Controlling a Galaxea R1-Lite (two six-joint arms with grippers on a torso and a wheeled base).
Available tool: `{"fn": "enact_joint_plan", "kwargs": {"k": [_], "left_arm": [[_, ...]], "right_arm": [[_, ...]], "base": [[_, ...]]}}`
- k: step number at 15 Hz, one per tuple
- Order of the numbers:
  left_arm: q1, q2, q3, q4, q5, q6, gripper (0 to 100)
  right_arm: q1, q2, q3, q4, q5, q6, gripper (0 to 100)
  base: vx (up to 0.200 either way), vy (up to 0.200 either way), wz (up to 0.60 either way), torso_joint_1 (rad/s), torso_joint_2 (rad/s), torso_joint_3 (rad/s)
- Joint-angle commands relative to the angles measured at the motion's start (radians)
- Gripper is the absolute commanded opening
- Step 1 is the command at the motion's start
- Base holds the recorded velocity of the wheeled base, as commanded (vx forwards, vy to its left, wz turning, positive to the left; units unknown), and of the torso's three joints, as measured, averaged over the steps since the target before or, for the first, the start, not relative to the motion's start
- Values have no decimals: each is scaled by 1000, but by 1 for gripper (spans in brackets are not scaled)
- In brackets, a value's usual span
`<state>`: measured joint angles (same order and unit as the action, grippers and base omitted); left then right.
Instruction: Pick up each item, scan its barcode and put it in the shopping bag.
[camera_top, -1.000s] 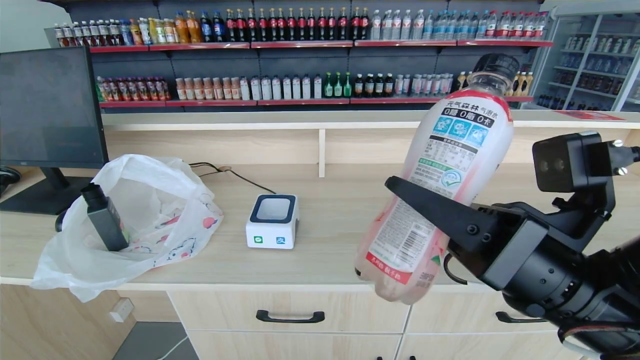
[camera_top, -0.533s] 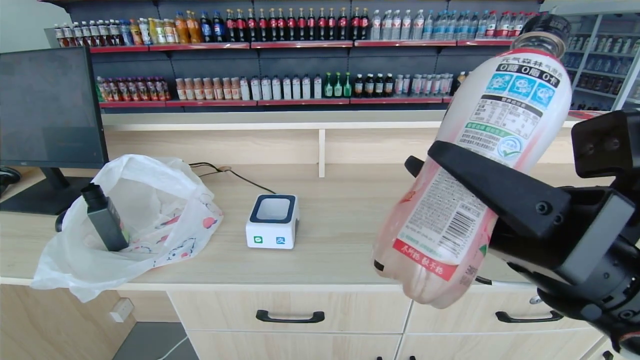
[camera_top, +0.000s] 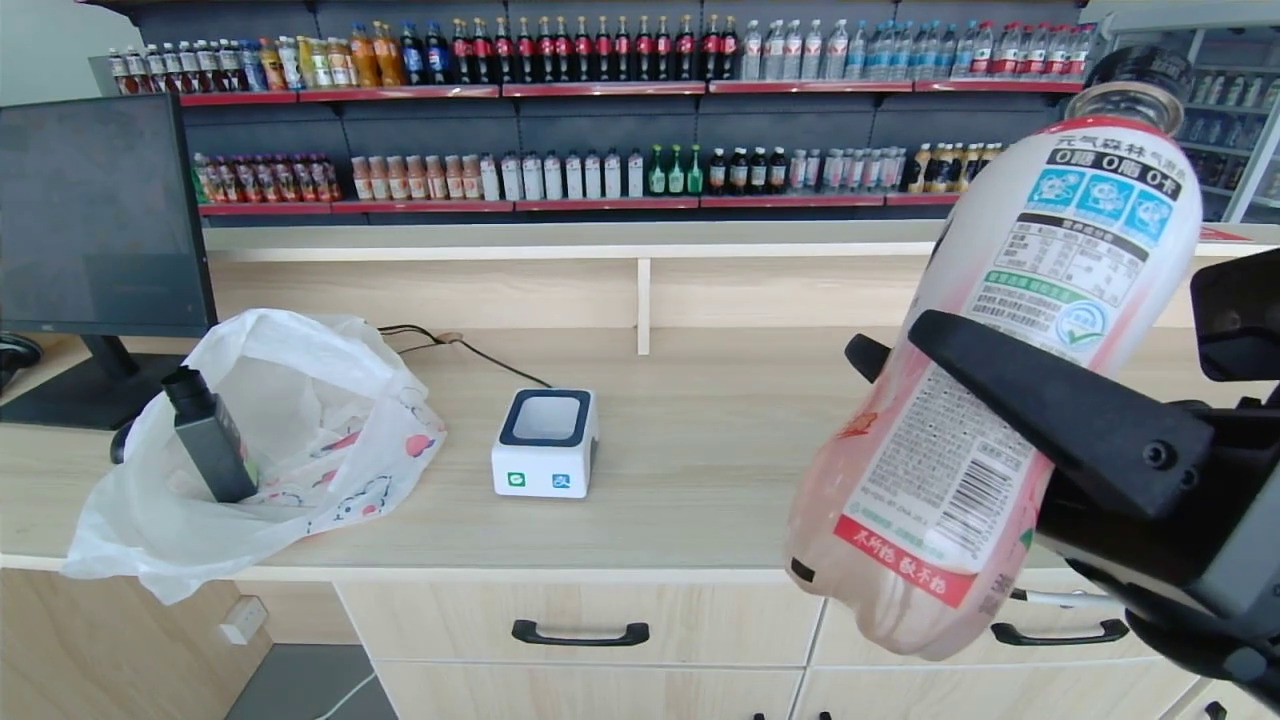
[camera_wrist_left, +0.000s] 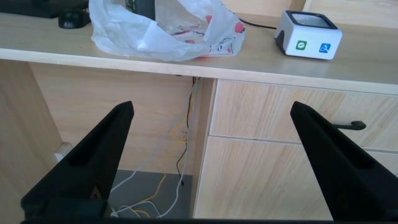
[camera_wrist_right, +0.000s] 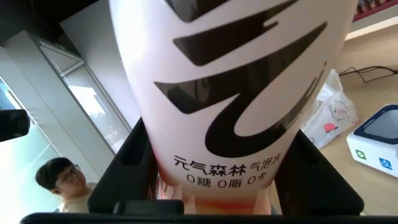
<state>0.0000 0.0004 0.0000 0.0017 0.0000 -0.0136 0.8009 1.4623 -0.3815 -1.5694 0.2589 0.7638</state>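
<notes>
pink bottle (camera_top: 945, 460), clamped in the right hand (camera_top: 893, 345), has shifted rightward and closer.

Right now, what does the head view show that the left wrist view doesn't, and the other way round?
Head view, not left wrist: the bottle, tilted, with the right pincer shut on it; drink shelves behind; a monitor at the left.
Left wrist view, not head: the left pincer, open, facing the cabinet front, and cables hanging under the counter.
Both: the counter, the bag, the scanner beside it, and a drawer handle.
</notes>
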Motion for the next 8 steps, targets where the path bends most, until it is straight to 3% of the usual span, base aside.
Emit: {"fn": "enact_joint_plan", "kwargs": {"k": [1, 8], "left_arm": [[0, 0, 0, 0, 0, 0, 100], [0, 0, 0, 0, 0, 1, 100]], "right_arm": [[0, -8, 6, -1, 2, 0, 0], [-19, -14, 12, -1, 2, 6, 0]], "base": [[0, 0, 0, 0, 0, 0], [0, 0, 0, 0, 0, 0]]}}
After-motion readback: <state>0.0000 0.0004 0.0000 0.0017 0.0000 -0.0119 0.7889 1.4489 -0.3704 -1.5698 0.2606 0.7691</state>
